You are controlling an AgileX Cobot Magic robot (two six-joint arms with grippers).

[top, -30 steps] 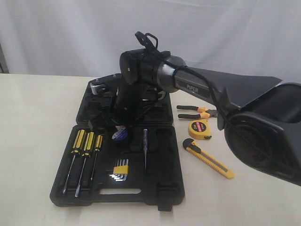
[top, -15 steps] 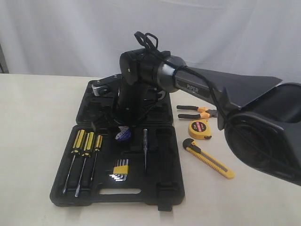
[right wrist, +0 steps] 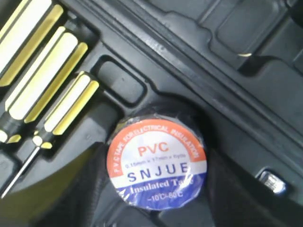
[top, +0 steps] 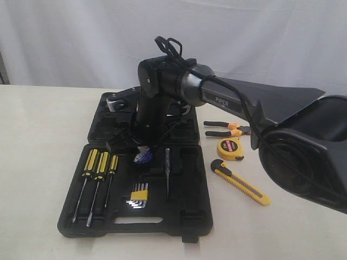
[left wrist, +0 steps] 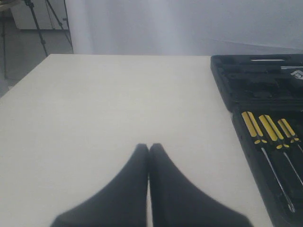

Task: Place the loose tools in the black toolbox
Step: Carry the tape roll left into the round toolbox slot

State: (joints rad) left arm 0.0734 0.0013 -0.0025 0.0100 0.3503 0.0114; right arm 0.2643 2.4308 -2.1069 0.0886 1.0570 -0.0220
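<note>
Pinching tape roll (right wrist: 156, 163), right gripper (right wrist: 157, 198) hangs over beige table (top: 38, 162) (white curtain (top: 81, 38) behind).

On the tabletop (top: 38, 162), screwdrivers (top: 100, 163) lie in the toolbox's (top: 190, 190) front left, the tape roll (top: 142, 155) over its middle, and pliers (top: 233, 129), tape measure (top: 230, 148) and knife (top: 241, 183) to its right.

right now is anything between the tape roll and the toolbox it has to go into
Nothing visible does. The tape roll is held in the jaws of the right gripper, directly over the open black toolbox, beside the screwdrivers. Only the case's moulded plastic shows around it.
</note>
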